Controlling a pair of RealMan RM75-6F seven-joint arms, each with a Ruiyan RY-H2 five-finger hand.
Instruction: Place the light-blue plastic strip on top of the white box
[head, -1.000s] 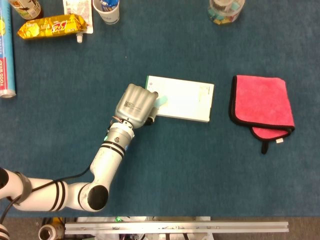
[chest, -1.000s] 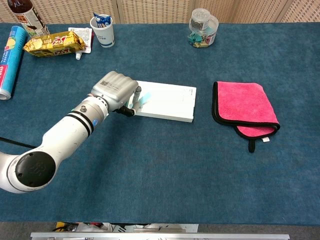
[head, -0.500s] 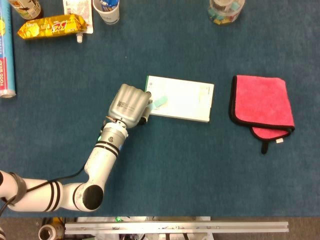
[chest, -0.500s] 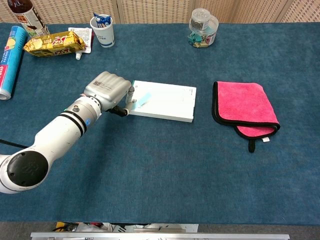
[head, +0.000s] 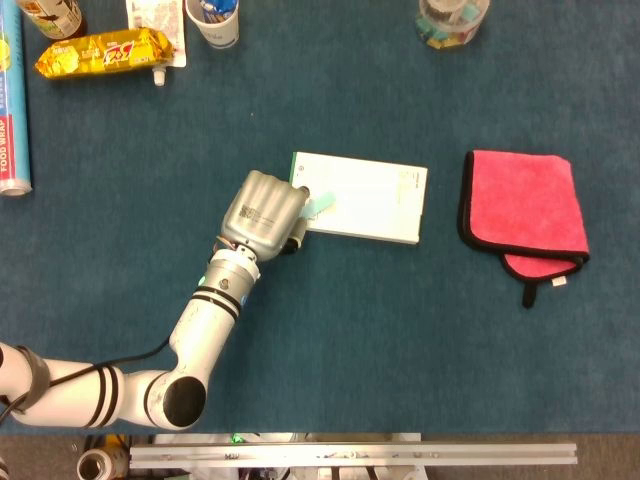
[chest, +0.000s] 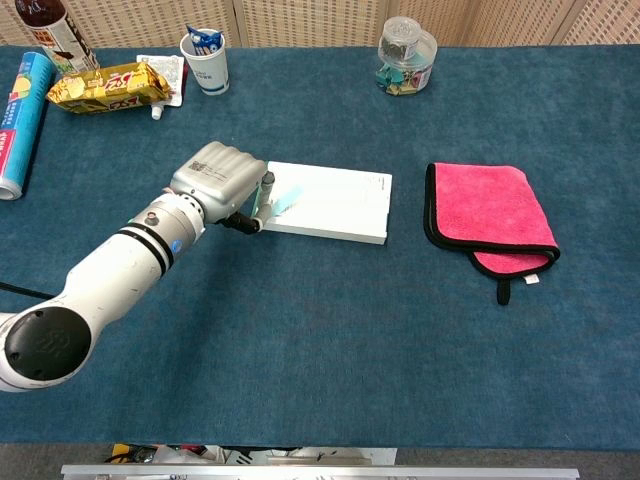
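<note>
The left hand (head: 264, 211) is still at the white box (head: 365, 197), holding the light-blue strip (head: 319, 206) at its left edge, not yet released.

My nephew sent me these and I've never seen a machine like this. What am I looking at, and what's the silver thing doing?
It's a two-armed robot at a table, steered remotely by a person. One picture looks down from its head, the other forward from its chest. Only its left hand shows. It sits at the left end of a white box, with a light-blue plastic strip poking out from its fingers onto the box; whether it grips the strip is unclear. A pink cloth, a paper cup and a snack packet also lie around.
</note>
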